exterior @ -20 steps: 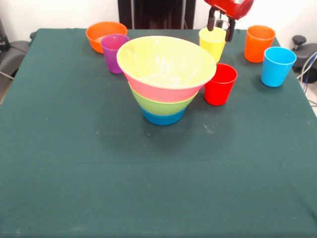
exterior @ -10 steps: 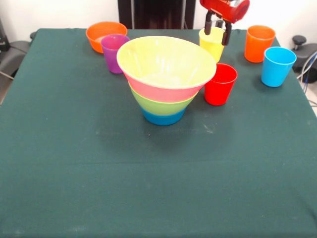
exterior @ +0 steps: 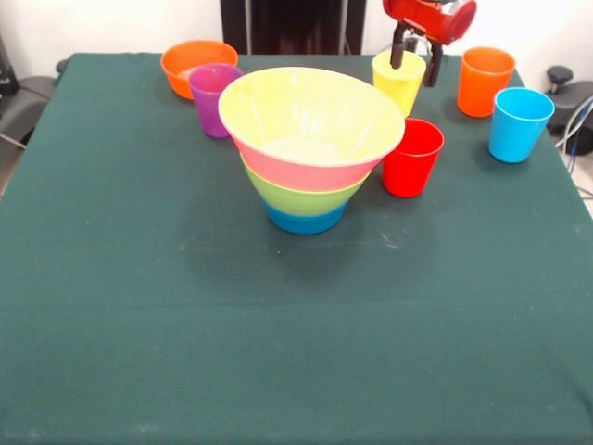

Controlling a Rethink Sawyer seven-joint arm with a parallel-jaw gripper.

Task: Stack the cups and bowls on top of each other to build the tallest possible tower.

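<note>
The tower [exterior: 310,139] stands mid-table as nested bowls: a blue base [exterior: 304,221], then green [exterior: 301,195], then pink [exterior: 306,171], with a wide pale yellow-looking bowl on top. A red cup [exterior: 412,158] stands close beside it on the right. Behind that is the yellow cup [exterior: 397,85]. My gripper [exterior: 415,60] hangs open over the yellow cup's right side, one finger above the cup's mouth and the other just outside its wall. The orange cup [exterior: 485,82] and light blue cup [exterior: 519,125] stand at the far right. The purple cup [exterior: 213,97] is next to a small orange bowl [exterior: 185,63] at the far left.
A dark green cloth covers the table [exterior: 296,324], whose near half holds nothing. Black equipment [exterior: 561,79] sits just off the table's right edge and a dark chair part [exterior: 18,102] off the left edge.
My gripper drifted a little left over the yellow cup and then back to the right, staying open. No cup or bowl has moved.
</note>
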